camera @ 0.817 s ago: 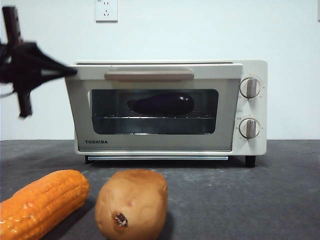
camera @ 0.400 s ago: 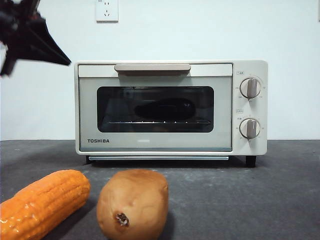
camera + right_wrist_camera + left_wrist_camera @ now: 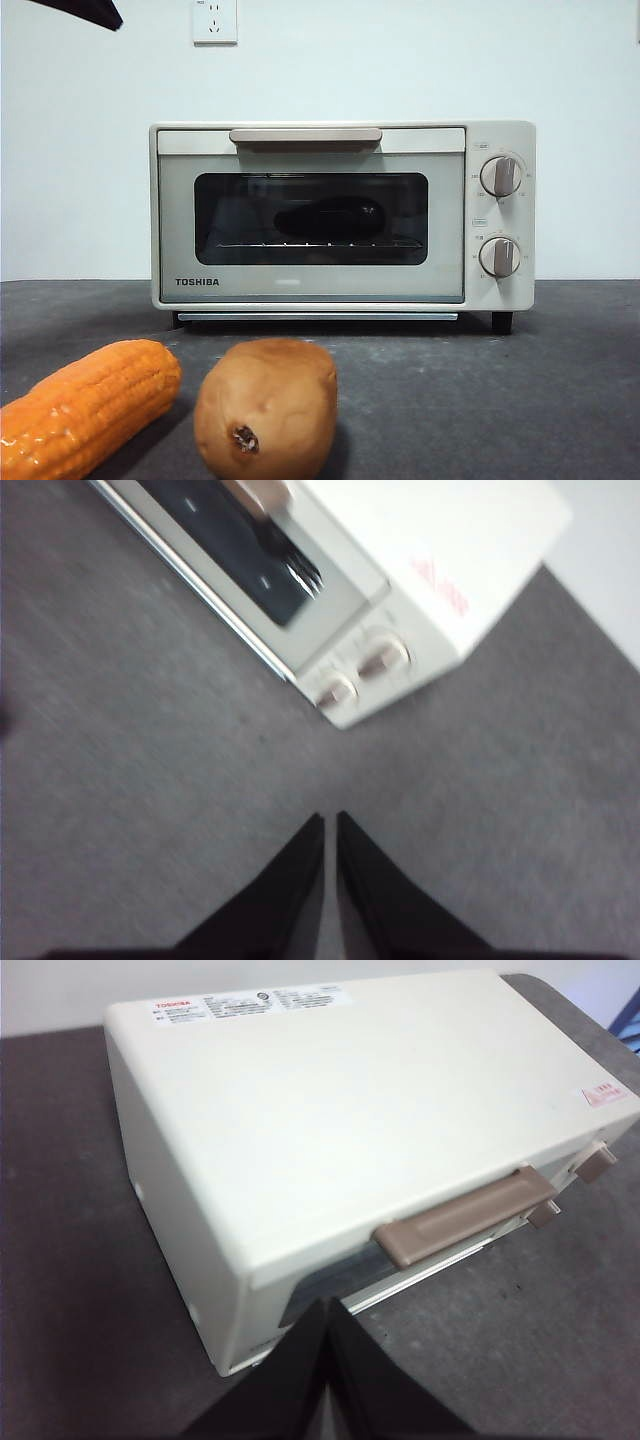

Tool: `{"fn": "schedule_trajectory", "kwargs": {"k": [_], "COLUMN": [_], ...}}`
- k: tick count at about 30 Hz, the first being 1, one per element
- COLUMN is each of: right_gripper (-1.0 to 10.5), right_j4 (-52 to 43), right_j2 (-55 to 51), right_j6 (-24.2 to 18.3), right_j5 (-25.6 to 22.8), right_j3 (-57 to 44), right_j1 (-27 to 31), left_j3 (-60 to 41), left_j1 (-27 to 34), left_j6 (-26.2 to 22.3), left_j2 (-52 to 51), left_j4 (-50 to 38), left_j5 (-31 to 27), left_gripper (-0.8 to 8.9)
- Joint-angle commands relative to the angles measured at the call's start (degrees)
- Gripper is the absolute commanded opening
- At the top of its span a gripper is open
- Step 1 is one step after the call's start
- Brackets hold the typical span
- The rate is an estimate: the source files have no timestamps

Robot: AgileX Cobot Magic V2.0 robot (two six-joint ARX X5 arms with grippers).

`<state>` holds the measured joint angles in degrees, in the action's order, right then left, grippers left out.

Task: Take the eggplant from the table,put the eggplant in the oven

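The cream-white oven [image 3: 300, 292] stands at the back of the dark grey table [image 3: 500, 400] with its glass door closed. Through the window I see the dark purple eggplant [image 3: 330, 217] lying on the rack inside. My left gripper [image 3: 328, 1305] is shut and holds nothing; it hovers above the oven's [image 3: 350, 1110] front left corner, short of the beige handle [image 3: 465, 1215]. In the front view it shows only as a black tip [image 3: 85, 10] at the top left corner. My right gripper [image 3: 330, 818] hangs shut and holding nothing over bare table, in front of the oven's knob side [image 3: 370, 670].
An orange corn cob [image 3: 85, 405] and a brown potato [image 3: 265, 405] lie at the table's near edge, left of centre. A wall socket [image 3: 215, 20] sits above the oven.
The oven door, slightly ajar a second ago, is now closed. The black gripper at the oven's upper left corner has risen up and away, almost out of the front view.
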<state>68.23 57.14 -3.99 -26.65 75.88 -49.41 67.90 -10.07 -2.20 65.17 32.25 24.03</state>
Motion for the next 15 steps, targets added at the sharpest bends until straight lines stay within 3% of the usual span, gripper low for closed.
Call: {"fn": "schedule_trajectory", "kwargs": {"k": [1, 5, 12, 15], "right_gripper": [0.0, 0.0, 0.0, 0.0], "right_j4": [-1.53, -8.87, -36.98, -48.87], "right_j2": [0.31, -1.22, -8.11, -11.45], "right_j6": [0.96, 0.96, 1.14, 1.90], "right_j5": [0.13, 4.72, 23.69, 25.79], "right_j3": [-2.49, -8.87, -25.92, -33.86], "right_j1": [2.19, 6.88, 12.96, 13.70], "left_j3": [-6.08, -16.98, -32.52, -36.61], "left_j1": [-1.90, -3.82, -7.67, -9.84], "left_j6": [2.99, 6.64, 11.26, 12.96], "left_j2": [-3.89, -10.58, -22.43, -27.02], "left_j4": [-3.87, -9.31, -17.09, -19.06], "left_j5": [-4.76, -8.00, -11.32, -15.13], "left_gripper": [0.04, 0.04, 0.04, 0.04]}}
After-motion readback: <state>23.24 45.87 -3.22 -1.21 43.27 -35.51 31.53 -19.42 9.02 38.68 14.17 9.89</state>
